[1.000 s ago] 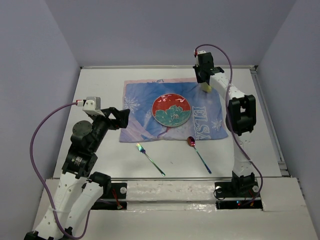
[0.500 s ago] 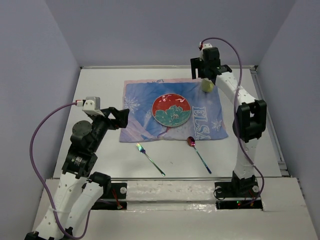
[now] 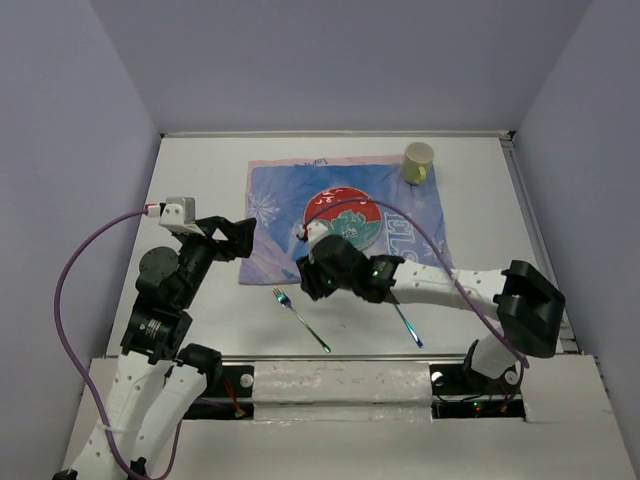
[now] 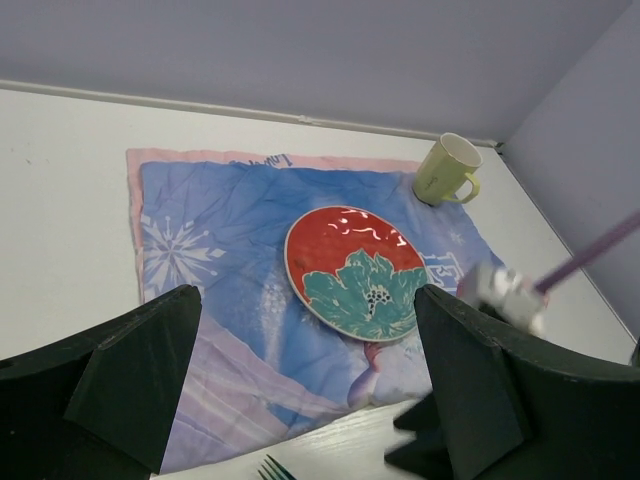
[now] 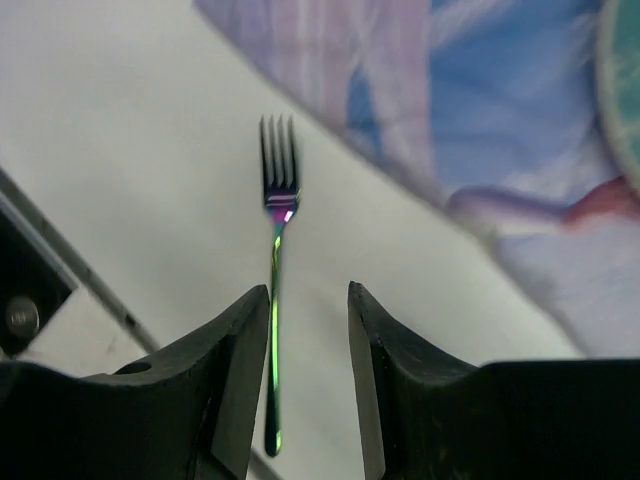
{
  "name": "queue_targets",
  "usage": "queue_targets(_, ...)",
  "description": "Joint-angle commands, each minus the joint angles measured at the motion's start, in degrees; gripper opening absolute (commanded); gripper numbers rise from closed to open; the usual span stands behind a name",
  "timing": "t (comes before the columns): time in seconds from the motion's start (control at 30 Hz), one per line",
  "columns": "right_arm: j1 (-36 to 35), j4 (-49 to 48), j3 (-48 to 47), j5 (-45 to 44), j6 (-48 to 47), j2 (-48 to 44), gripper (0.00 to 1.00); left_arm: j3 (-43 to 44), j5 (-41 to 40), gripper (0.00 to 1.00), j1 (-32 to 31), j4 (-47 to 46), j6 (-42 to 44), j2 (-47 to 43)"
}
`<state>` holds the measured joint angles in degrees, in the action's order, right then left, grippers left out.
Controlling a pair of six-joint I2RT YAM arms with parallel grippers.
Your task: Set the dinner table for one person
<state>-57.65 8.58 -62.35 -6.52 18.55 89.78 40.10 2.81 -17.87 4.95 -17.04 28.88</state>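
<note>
The white dinner table [image 3: 200,180] carries a blue snowflake mat [image 3: 275,200] with a red and teal plate [image 3: 343,218] on it. A pale green mug [image 3: 417,162] stands upright at the mat's far right corner. An iridescent fork [image 3: 300,318] and a spoon [image 3: 408,325] lie in front of the mat; the right arm partly hides the spoon. My right gripper [image 3: 310,276] is open and low over the fork [image 5: 275,300], whose handle runs between the fingers, close to the left one. My left gripper [image 3: 240,238] is open and empty at the mat's left edge.
The right arm's forearm [image 3: 440,285] stretches across the front of the table, over the mat's near right corner. Its blurred wrist shows in the left wrist view [image 4: 500,290]. Grey walls stand on three sides; a raised ledge [image 3: 330,372] runs along the near edge.
My right gripper let go of the mug at the far right and swung down to the front centre over the fork. The left arm has barely moved.
</note>
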Motion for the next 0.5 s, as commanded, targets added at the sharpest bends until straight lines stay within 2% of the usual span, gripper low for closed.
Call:
queue_targets(0.0, -7.39, -0.58, 2.58, -12.01, 7.55, 0.48, 0.42, -0.02, 0.88, 0.99, 0.47, -2.67, 0.07, -1.2)
queue_targets(0.13, -14.4, 1.7, 1.27, -16.4, 10.63, 4.96, 0.42, -0.11, 0.71, 0.99, 0.47, -2.67, -0.01, -1.37)
queue_targets(0.47, -17.32, 4.43, -3.74, -15.01, 13.45, 14.01, 0.43, -0.19, 1.76, 0.99, 0.47, -2.75, -0.01, -1.29)
